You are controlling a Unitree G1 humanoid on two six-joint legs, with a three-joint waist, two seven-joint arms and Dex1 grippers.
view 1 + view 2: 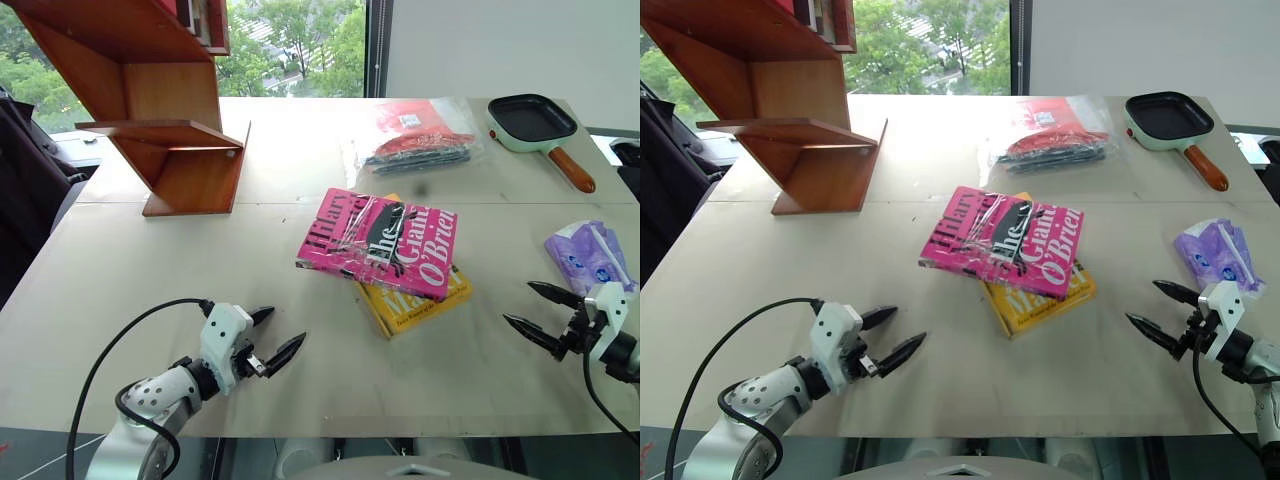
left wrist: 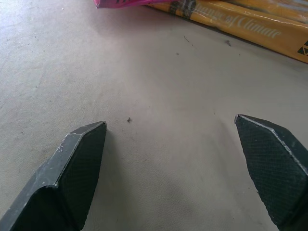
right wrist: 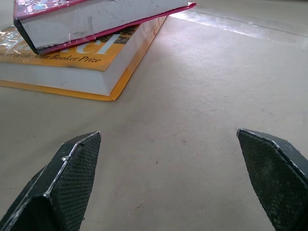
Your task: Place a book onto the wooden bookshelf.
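The pink book (image 1: pixel 380 240) with white lettering lies flat in the middle of the table, stacked askew on a yellow book (image 1: pixel 415 297). The reddish-brown wooden bookshelf (image 1: pixel 160 110) stands at the far left of the table. My left gripper (image 1: pixel 272 338) hovers open near the front edge, left of the books, with nothing between its fingers. On the other side of the books, near the front right, my right gripper (image 1: pixel 534 310) is open and empty too. The right wrist view shows the page edges of the pink book (image 3: pixel 96 19) resting on the yellow book (image 3: pixel 72 72).
A clear bag of red and dark items (image 1: pixel 420 135) lies at the back centre. A mint frying pan (image 1: pixel 535 122) with a wooden handle sits at the back right. A purple packet (image 1: pixel 588 255) lies by the right edge.
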